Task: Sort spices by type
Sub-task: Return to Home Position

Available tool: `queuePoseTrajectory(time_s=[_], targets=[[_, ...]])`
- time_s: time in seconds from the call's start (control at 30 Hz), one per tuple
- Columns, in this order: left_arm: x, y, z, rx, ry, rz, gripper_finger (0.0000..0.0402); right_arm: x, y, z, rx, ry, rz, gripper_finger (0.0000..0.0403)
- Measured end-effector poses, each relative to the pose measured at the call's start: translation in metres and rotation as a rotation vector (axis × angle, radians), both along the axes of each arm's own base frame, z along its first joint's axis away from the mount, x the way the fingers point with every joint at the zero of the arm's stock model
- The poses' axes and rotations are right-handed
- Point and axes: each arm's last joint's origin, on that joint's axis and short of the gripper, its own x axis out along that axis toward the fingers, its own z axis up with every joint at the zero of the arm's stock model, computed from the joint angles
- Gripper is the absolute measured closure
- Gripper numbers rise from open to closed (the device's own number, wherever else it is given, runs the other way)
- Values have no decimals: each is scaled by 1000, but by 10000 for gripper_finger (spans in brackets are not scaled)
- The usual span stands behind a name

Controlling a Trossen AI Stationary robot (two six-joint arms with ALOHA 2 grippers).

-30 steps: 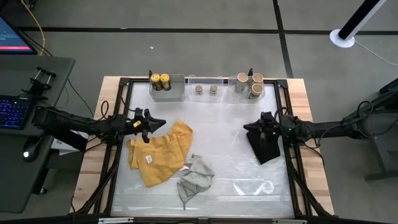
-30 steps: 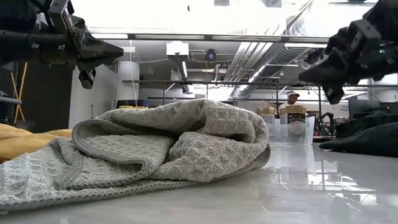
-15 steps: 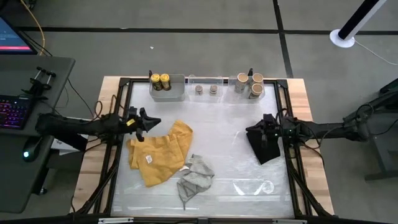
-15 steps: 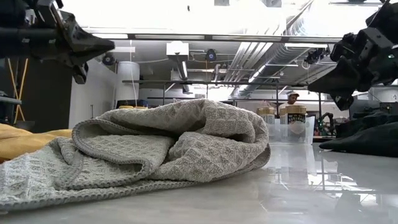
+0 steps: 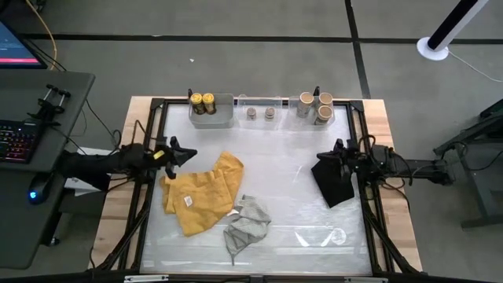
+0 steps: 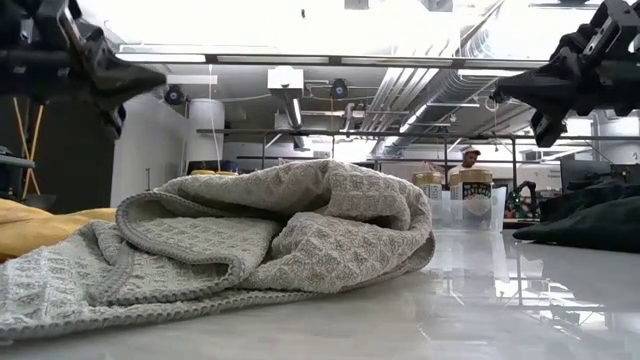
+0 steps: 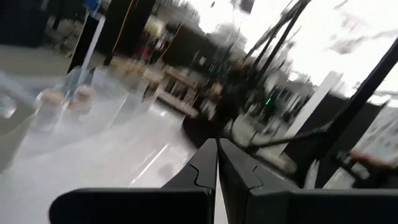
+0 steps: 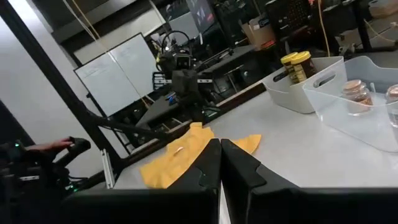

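Note:
Two dark jars with yellow-gold tops (image 5: 203, 101) stand in the grey bin (image 5: 214, 116) at the far edge and also show in the right wrist view (image 8: 297, 65). Two tiny clear jars (image 5: 260, 113) stand in the middle clear bin and three tan jars with pale tops (image 5: 317, 105) in the clear bin (image 5: 283, 101) to its right. My left gripper (image 5: 191, 152) is shut and empty above the table's left side, by the yellow cloth (image 5: 200, 192). My right gripper (image 5: 319, 156) is shut and empty over the black cloth (image 5: 334, 185) at the right. The shut fingers show in the wrist views (image 7: 217, 163) (image 8: 220, 163).
A grey knitted cloth (image 5: 247, 224) lies crumpled near the front middle and fills the low view (image 6: 260, 240). Glare lies on the table top at the near right. The table's middle between the cloths and bins is bare. A person shows far off in the room (image 6: 470, 157).
My left gripper has drawn back toward the table's left edge, staying shut. My right gripper has drawn back toward the right edge and risen a little, staying shut. The jars and cloths have stayed where they were.

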Motion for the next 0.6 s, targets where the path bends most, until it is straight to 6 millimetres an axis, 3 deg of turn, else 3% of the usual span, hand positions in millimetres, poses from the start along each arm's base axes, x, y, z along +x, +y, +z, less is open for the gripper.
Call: queuePoseTrajectory(time_s=[0.6], targets=[[0, -1, -2, 0, 20, -7, 398, 0, -1, -3, 1, 37, -13, 402]])
